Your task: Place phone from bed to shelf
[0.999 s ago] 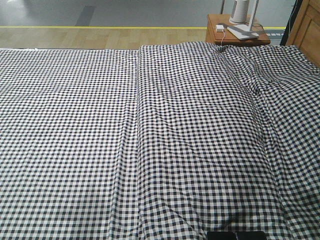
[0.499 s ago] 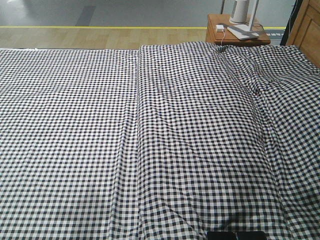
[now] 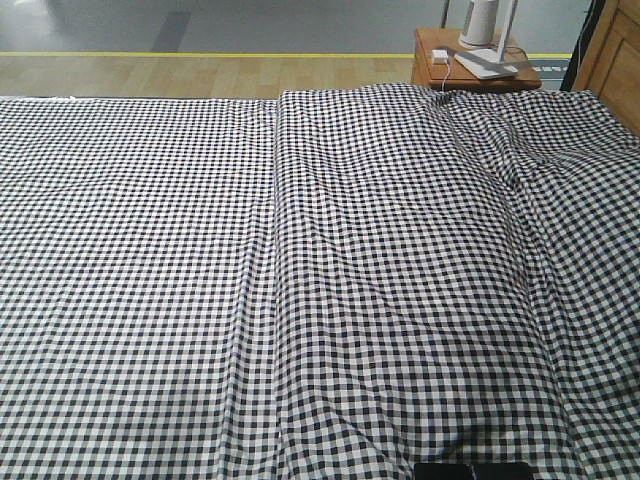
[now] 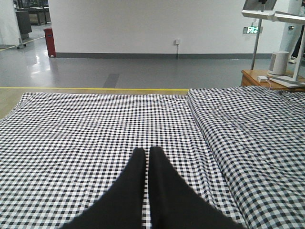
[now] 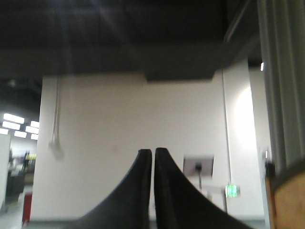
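Left fingers (image 4: 135, 191) together over bed (image 4: 71, 133), right fingers (image 5: 139, 191) together

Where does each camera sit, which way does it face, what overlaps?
Exterior front-facing: high, looking down across the bed toward the nightstand; only a dark sliver at bottom edge.
Left wrist: low over the bed, facing level toward a white wall; closed left hand in foreground.
Right wrist: tilted up at pale wall and dark ceiling; closed right hand in foreground.
Shared: the first two both show bed and nightstand.
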